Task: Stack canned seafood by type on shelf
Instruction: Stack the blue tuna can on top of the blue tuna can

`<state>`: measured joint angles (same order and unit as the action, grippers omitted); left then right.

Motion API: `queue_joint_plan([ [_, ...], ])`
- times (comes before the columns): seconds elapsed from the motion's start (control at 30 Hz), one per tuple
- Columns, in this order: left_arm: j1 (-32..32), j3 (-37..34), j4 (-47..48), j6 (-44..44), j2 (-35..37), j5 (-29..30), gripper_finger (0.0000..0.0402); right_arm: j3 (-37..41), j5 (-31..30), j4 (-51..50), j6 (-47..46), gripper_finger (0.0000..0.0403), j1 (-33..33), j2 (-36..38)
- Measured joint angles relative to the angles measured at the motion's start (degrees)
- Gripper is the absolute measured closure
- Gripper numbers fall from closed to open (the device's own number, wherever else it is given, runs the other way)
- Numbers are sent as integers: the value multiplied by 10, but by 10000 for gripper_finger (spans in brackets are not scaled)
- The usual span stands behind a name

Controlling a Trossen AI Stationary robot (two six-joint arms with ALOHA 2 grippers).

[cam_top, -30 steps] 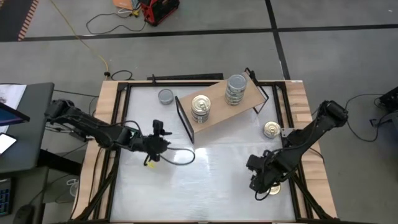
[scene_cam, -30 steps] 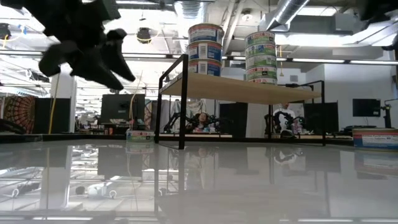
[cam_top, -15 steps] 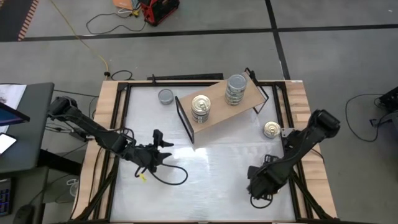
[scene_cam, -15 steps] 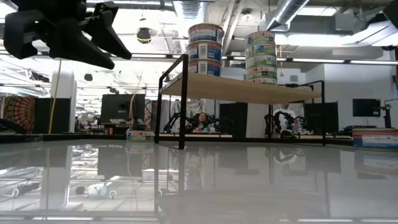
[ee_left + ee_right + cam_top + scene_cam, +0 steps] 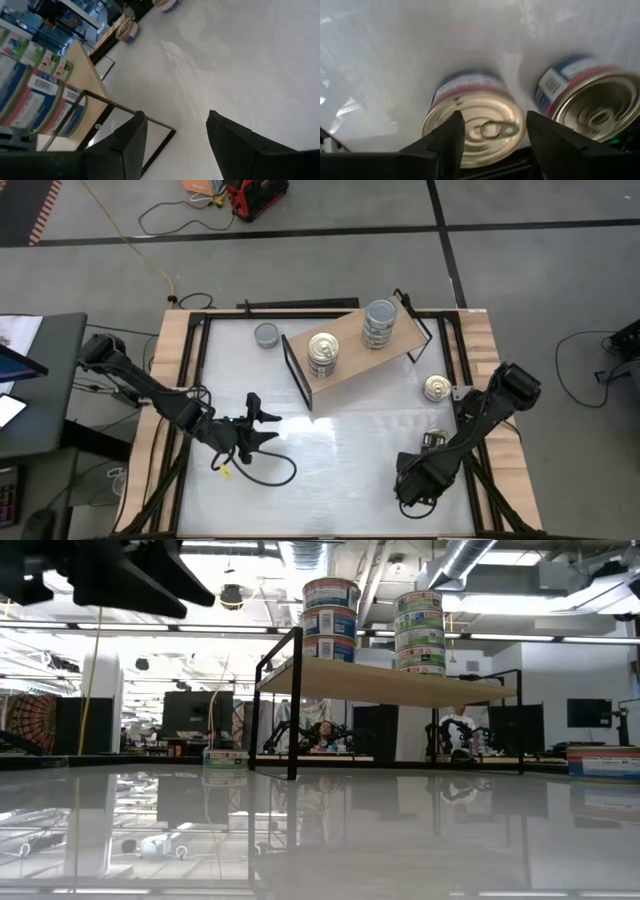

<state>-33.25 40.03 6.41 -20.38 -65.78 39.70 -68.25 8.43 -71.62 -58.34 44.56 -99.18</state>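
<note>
The shelf [image 5: 355, 350] stands tilted at the table's far middle. It bears a gold-lidded stack of tins [image 5: 323, 353] and a grey-topped stack [image 5: 379, 323]. A grey tin [image 5: 266, 335] and a gold tin [image 5: 436, 387] rest on the table. My right gripper [image 5: 413, 486] points down near the right front, open. Its fingers stand over either side of a gold pull-tab tin [image 5: 479, 125], and I cannot tell whether they touch it. A second gold tin [image 5: 590, 97] sits beside the first. My left gripper [image 5: 262, 428] hovers open and holds nothing, left of centre.
The shelf's black frame post [image 5: 127, 109] stands ahead of my left gripper. A yellow-tipped cable [image 5: 262, 470] loops on the table below the left arm. Wooden table rails [image 5: 170, 380] run along both sides. White tabletop [image 5: 340, 460] lies bare between the two arms.
My left gripper has swung toward the table's near edge and risen, leaving most of the low view at its top. My right gripper has gone down and toward the near edge, tipping to point more steeply down, and now covers the gold tin seen beside it before.
</note>
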Motion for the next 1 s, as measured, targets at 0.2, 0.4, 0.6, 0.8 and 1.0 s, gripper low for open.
queue_joint_plan([
  [0.2, -21, 7, 1, -15, 0, 24, 208, 0, 26, 2, -30, 210, 23, 0],
  [0.4, -24, 7, 2, -14, 0, 29, 208, 1, 25, 36, -3, 243, 16, -19],
  [0.6, -24, 7, 2, -10, 0, 30, 208, 0, 24, 49, 39, 269, -21, -42],
  [0.8, -25, 7, 2, -8, 0, 30, 207, -5, -48, 94, 99, 288, -69, -35],
  [1.0, -25, 7, 2, -8, 0, 30, 207, -67, -198, 79, 147, 294, -107, -38],
])
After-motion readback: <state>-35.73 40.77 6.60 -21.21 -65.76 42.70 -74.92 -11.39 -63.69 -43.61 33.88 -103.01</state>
